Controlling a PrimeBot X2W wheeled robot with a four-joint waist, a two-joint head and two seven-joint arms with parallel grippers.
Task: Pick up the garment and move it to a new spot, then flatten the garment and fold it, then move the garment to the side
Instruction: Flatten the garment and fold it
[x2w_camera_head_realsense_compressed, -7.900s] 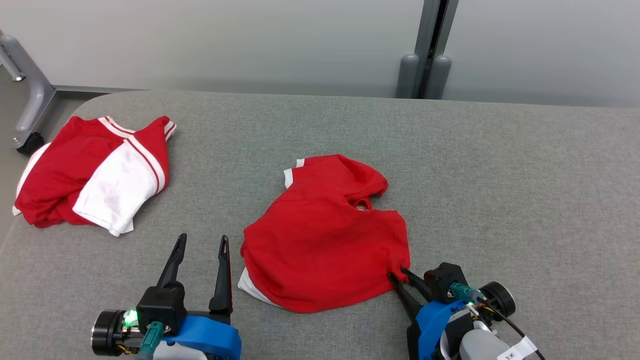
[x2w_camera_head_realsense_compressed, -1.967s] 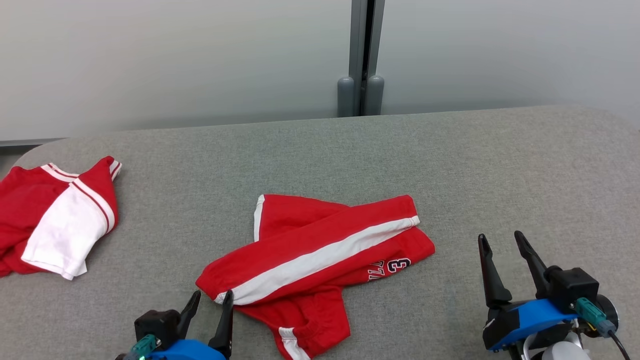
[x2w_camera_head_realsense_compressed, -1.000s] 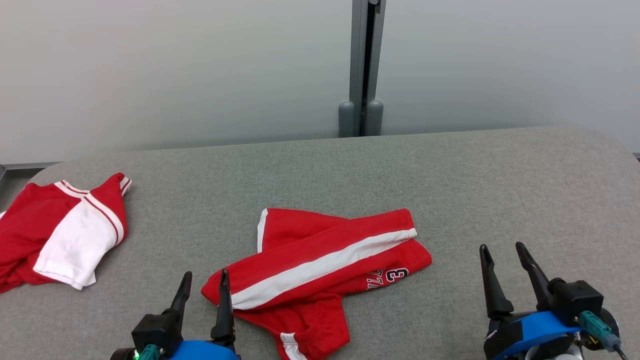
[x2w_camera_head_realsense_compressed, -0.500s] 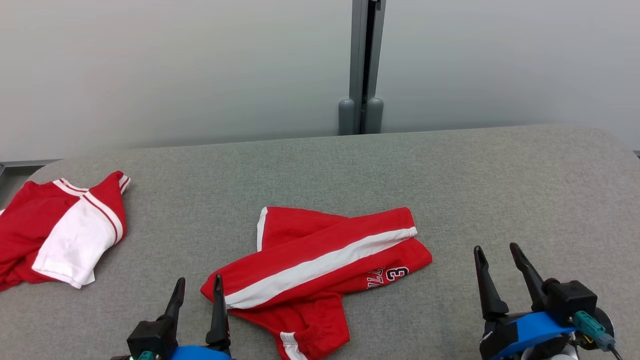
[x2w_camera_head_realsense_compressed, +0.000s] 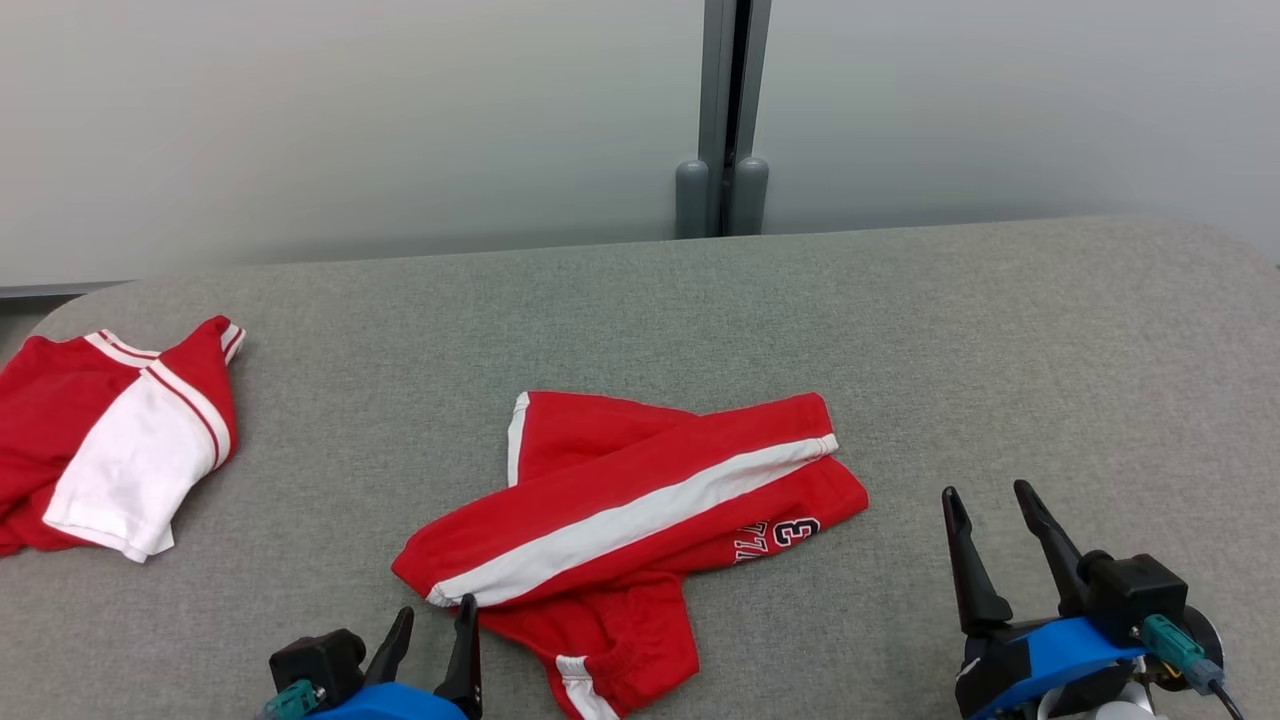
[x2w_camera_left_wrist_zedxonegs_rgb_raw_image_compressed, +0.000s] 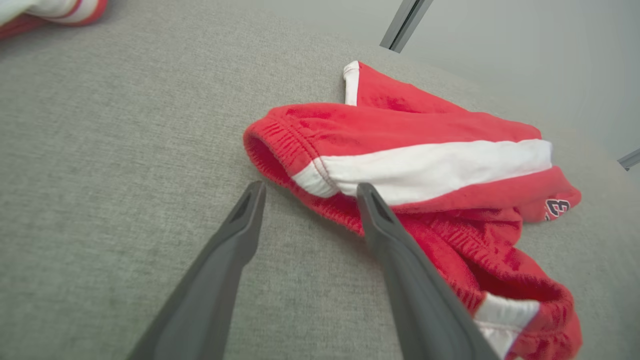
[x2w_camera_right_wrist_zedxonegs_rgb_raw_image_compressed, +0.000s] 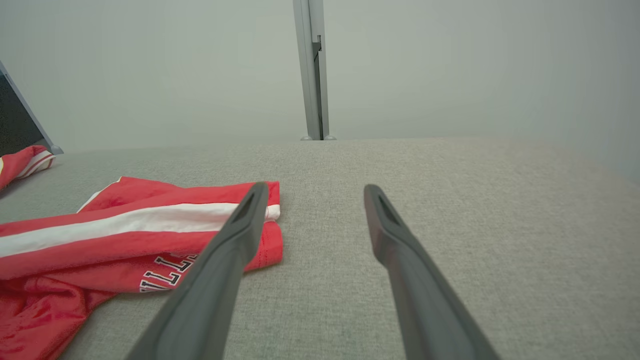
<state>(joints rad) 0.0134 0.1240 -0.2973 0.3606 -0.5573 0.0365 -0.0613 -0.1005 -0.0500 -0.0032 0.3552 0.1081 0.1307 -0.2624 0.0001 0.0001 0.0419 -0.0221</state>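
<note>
Garment (x2w_camera_head_realsense_compressed: 630, 500) is found near the middle of the table (x2w_camera_head_realsense_compressed: 1000, 320), not flat: one white-striped leg is laid slantwise across the rest, and a bunched part lies at the near edge. A second garment (x2w_camera_head_realsense_compressed: 110, 440) lies well apart at the far left.

Left gripper (x2w_camera_head_realsense_compressed: 437, 608) is set low at the garment's near-left end with its fingers spread. In the left wrist view the ribbed corner of the striped leg lies just beyond the gap between the tips, and one finger overlaps the lower layer. Contact with the cloth cannot be confirmed. Right gripper (x2w_camera_head_realsense_compressed: 986, 493) is held to the right of the garment, apart from it, fingers likewise spread and empty.

The flattening step is judged to be in hand, with folding not yet begun. For the next move, the left fingers would need to be advanced onto the ribbed corner and closed. The right gripper would need to be brought to the garment's right end, so that the crossed leg can be drawn out.
</note>
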